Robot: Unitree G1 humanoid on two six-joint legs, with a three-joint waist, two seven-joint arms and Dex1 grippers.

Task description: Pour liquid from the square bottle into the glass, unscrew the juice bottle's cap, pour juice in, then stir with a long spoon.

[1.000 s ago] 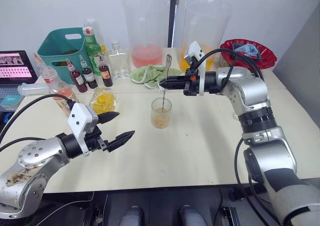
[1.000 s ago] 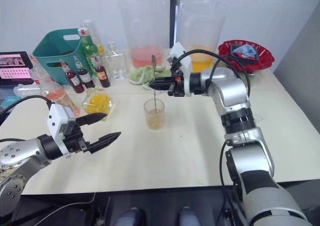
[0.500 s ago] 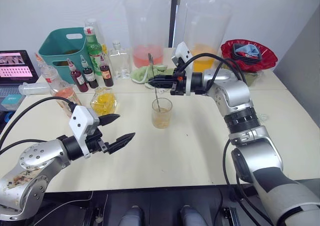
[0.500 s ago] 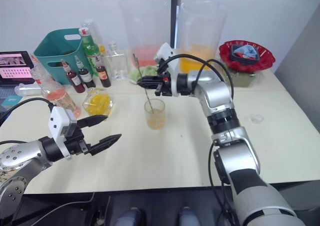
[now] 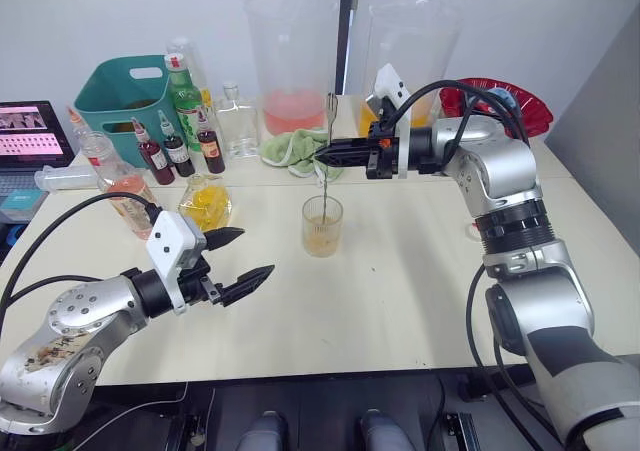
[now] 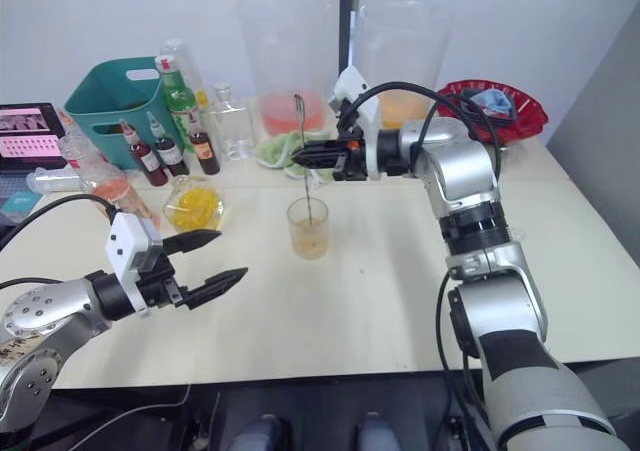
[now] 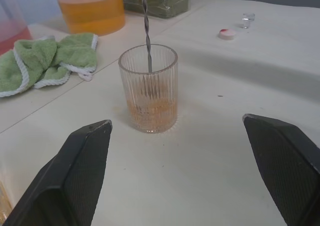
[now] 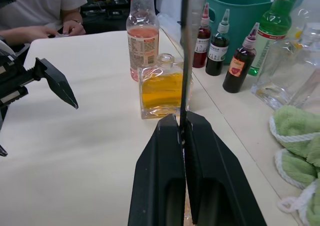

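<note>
The glass (image 5: 322,226) stands mid-table with a little pale orange liquid in the bottom. The long spoon (image 5: 329,121) stands nearly upright in it, its twisted stem (image 7: 146,25) rising above the rim. My right gripper (image 5: 323,156) is shut on the spoon's stem above the glass (image 7: 148,93). My left gripper (image 5: 252,255) hovers open and empty, low over the table to the left of the glass. The square bottle (image 5: 205,203) of yellow liquid and the juice bottle (image 5: 120,181) stand at the left, uncapped (image 8: 142,35). The cap (image 7: 227,33) lies on the table beyond the glass.
A teal basket (image 5: 135,91), a green bottle (image 5: 185,91) and small dark-red bottles (image 5: 160,156) line the back left. Two big pitchers (image 5: 295,61), a green cloth (image 5: 300,149) and a red bowl (image 5: 500,106) sit behind. A person's arm (image 8: 40,10) rests at the table.
My right gripper has swung the spoon round inside the glass: it leaned left half a second ago and now stands upright again. The left arm has hardly moved.
</note>
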